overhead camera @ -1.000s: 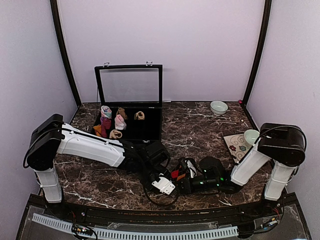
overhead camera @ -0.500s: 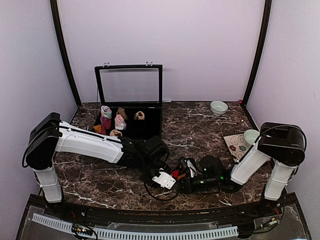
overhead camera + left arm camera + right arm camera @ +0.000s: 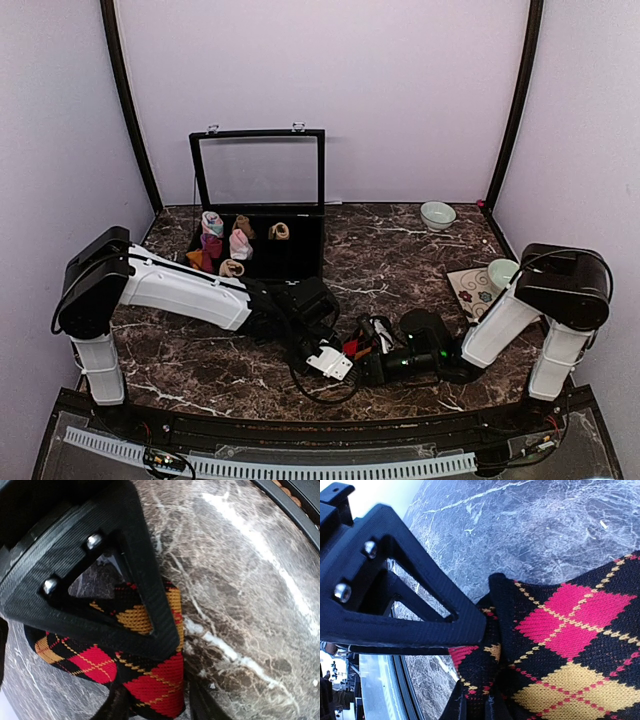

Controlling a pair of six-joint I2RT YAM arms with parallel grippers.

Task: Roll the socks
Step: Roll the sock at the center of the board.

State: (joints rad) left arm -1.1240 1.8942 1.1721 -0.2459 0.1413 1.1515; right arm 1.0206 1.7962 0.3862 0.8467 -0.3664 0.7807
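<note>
Sock mostly out of sight

From above, the argyle sock point(image 3: 352, 348) shows only as a red scrap where the left claw point(image 3: 343, 354) and right claw point(image 3: 365, 356) meet; its length and folds are hidden. In the left wrist view 1 finger point(image 3: 150, 620) covers its middle and the bottom edge cuts it off. In the right wrist view it runs off the right and bottom edges, and only 1 finger point(image 3: 420, 625) shows. The small rolls point(image 3: 238, 244) in the box point(image 3: 300, 260) are too small to tell apart

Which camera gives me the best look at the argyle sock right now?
Right wrist: the argyle sock fills its lower right, with the diamonds sharp. Left wrist shows a partly covered piece; the top view shows only a small red patch.
</note>
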